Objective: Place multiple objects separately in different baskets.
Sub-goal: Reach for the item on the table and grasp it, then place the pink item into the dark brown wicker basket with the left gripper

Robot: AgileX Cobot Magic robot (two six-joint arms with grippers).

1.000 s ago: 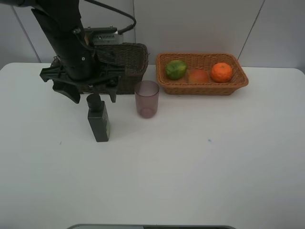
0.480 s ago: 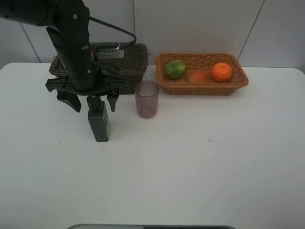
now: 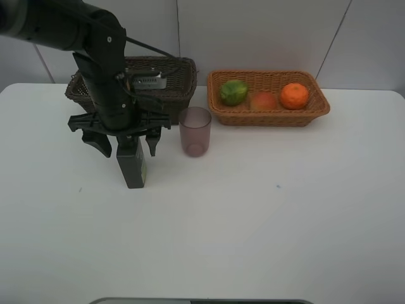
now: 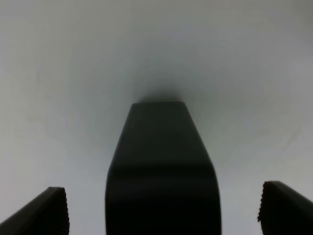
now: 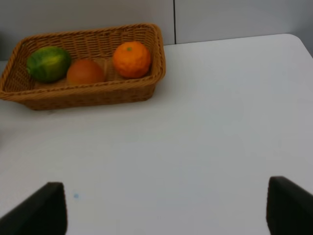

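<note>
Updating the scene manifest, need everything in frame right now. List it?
table: 1, white, under everything
dark basket: 1, dark brown wicker, back left, partly behind the arm
tan basket: 1, orange-tan wicker, back, right of the dark basket
green fruit: 1, green, tan basket
peach: 1, red-yellow, tan basket, between the other fruits
orange: 1, orange, tan basket
cup: 1, translucent purple, upright, on table
pump bottle: 1, dark green, on table
left hand: 1, black, open, straddling pump bottle
right hand: 1, black, open, empty, above bare table

White table [image 3: 266,221], pale panelled wall [image 3: 266,31]
</note>
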